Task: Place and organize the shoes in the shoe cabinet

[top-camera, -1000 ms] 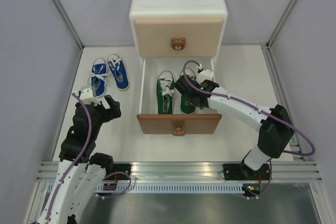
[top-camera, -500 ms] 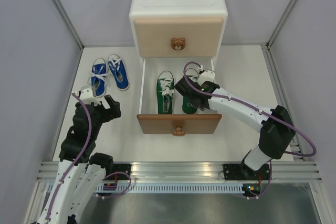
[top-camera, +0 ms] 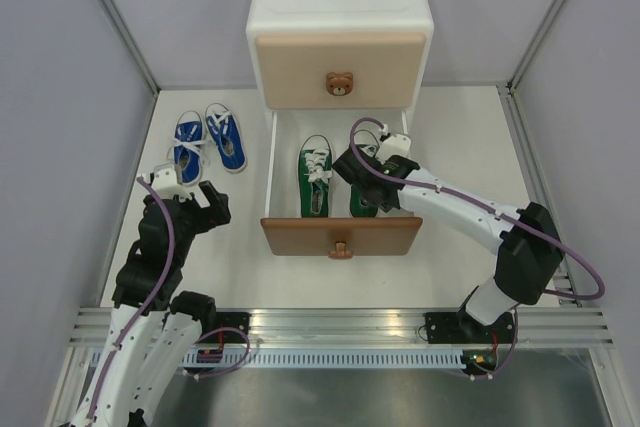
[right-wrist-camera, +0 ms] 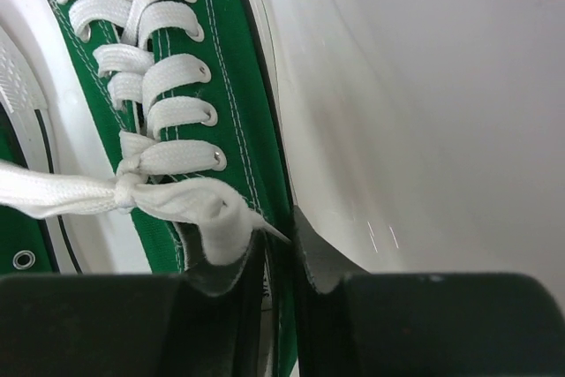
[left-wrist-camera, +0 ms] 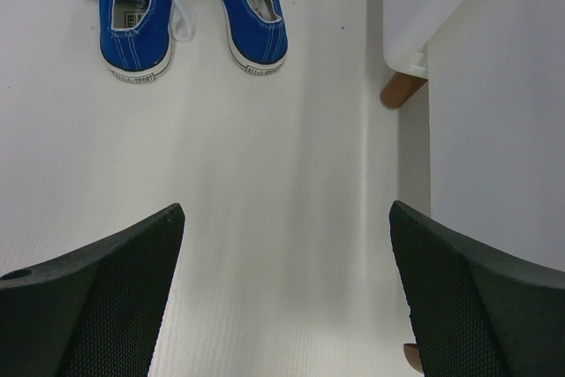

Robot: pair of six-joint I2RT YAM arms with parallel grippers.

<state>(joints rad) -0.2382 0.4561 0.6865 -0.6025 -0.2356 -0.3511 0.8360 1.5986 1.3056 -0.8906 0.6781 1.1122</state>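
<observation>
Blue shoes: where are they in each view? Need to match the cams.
Top external: blue shoes at centre left, left of the open lower drawer.
Left wrist: blue shoes at the top left.
Right wrist: not in it; a green shoe fills the left side.
Shared landmark: the shoe cabinet. Its brown foot shows at the top right of left wrist; the white wall in right wrist looks like its drawer.

White tubular links and black joint housings make up the left arm (top-camera: 150,247) and the right arm (top-camera: 455,207), each trailed by a looping purple cable (top-camera: 590,269). The left gripper (left-wrist-camera: 287,253) has black fingers (left-wrist-camera: 97,306) with cross-hatched faces.
</observation>
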